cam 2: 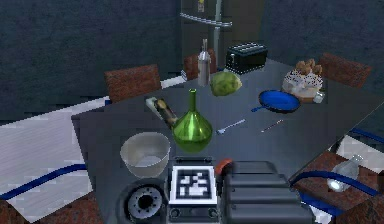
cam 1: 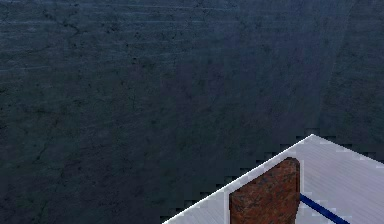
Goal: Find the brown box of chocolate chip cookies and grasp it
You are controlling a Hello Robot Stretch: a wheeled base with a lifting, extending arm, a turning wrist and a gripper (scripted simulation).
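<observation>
— What is nearest you on the table point(cam 2: 110, 132)?
— Your arm point(cam 2: 255, 195), low in the arm side view, with the hand point(cam 2: 143, 205) at its left. You cannot tell whether the hand holds anything, nor how its fingers stand. Just beyond it are one grey bowl point(cam 2: 145, 153) and one green flask point(cam 2: 192, 125), side by side.
— And the cookie box?
— One small brownish oblong piece point(cam 2: 160, 107) lies just behind the flask, to its left. Whether it is the box cannot be told. Farther out you have two metal utensils point(cam 2: 230, 126), one blue pan point(cam 2: 278, 100), one green round thing point(cam 2: 226, 84), one silver bottle point(cam 2: 204, 65), one black toaster point(cam 2: 245, 55) and one basket point(cam 2: 303, 78) of pale lumps.
— Edges and room?
— Brown chairs point(cam 2: 133, 82) stand at the table's far and right edges, with one fridge point(cam 2: 215, 20) behind them. Left of the table lies pale rug point(cam 2: 40, 150). In the forward view a dark wall point(cam 1: 150, 90) stands ahead of you, with one chair back point(cam 1: 265, 192) on the rug at the lower right.
</observation>
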